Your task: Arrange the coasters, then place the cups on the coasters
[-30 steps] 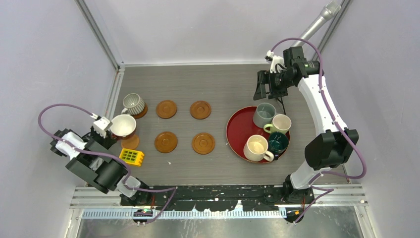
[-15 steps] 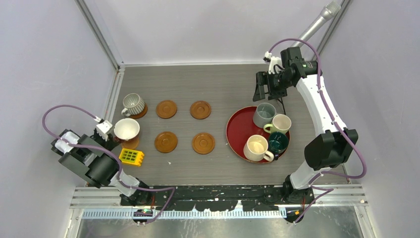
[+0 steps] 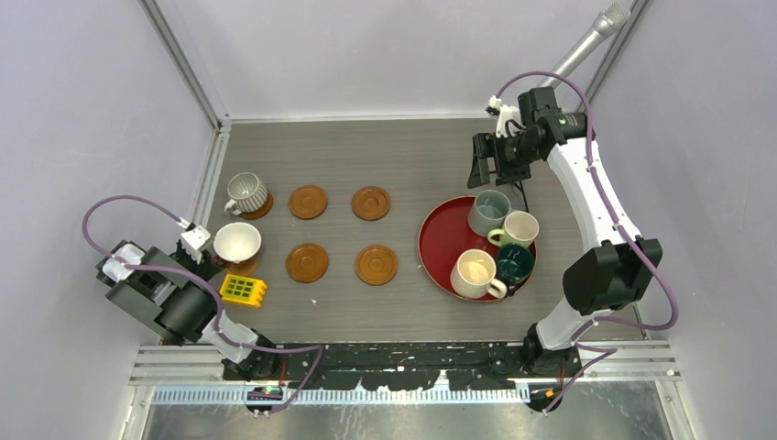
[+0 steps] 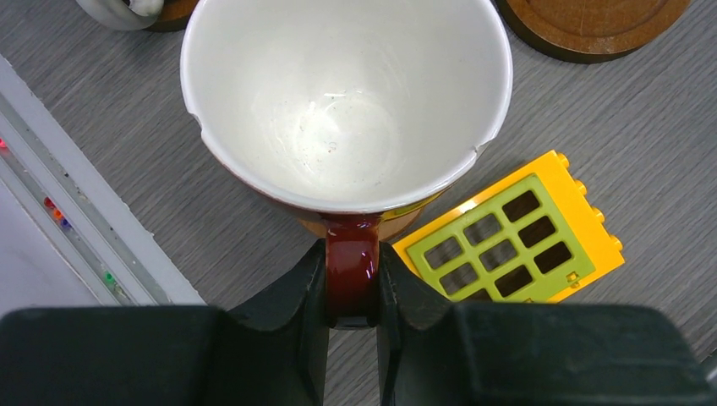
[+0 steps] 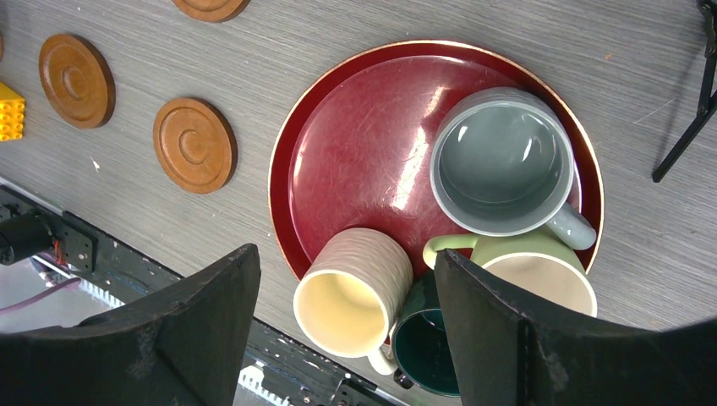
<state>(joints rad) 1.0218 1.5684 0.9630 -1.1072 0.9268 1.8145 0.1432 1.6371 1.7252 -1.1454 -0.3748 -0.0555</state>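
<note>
My left gripper (image 4: 352, 296) is shut on the dark red handle of a cup (image 4: 347, 101) that is white inside. It holds this cup (image 3: 237, 243) over the front-left coaster (image 3: 241, 266), which is mostly hidden under it. A ribbed grey-white cup (image 3: 247, 192) stands on the back-left coaster. Several bare coasters (image 3: 309, 202) lie in two rows mid-table. The grey-blue (image 3: 489, 212), pale green (image 3: 520, 228), dark teal (image 3: 515, 263) and cream (image 3: 475, 273) cups sit in the red tray (image 3: 438, 240). My right gripper (image 3: 483, 160) hangs open above the tray's back edge, holding nothing.
A yellow and green toy block (image 3: 244, 291) lies just in front of the held cup, right beside the left fingers (image 4: 423, 296). Metal rails and grey walls bound the table on the left and at the back. A black stand leg (image 5: 689, 127) rises right of the tray.
The left arm has barely moved sideways, mainly lowering the held cup a little over the front-left coaster. The right arm has barely moved.
</note>
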